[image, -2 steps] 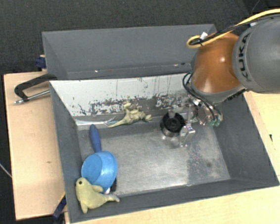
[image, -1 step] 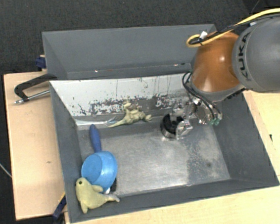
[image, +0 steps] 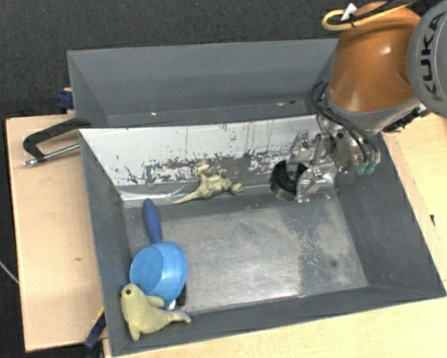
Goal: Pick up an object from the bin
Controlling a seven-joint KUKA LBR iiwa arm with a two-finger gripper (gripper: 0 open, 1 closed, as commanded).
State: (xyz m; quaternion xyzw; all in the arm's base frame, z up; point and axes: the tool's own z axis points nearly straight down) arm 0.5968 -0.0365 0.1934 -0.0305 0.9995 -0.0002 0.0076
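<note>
Conceivably the end effector (image: 312,174), open or closed one cannot tell, jams against the bin's far wall (image: 197,81) and knocks the small black thing (image: 285,179) beside it away.

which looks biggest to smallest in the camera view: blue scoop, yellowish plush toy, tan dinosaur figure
1. blue scoop, bowl plus handle
2. yellowish plush toy
3. tan dinosaur figure, thinner, though near the plush in length, so the last two are close

Scoop (image: 160,270) front-left, plush (image: 146,311) before it; dinosaur (image: 208,185) at back.
</note>
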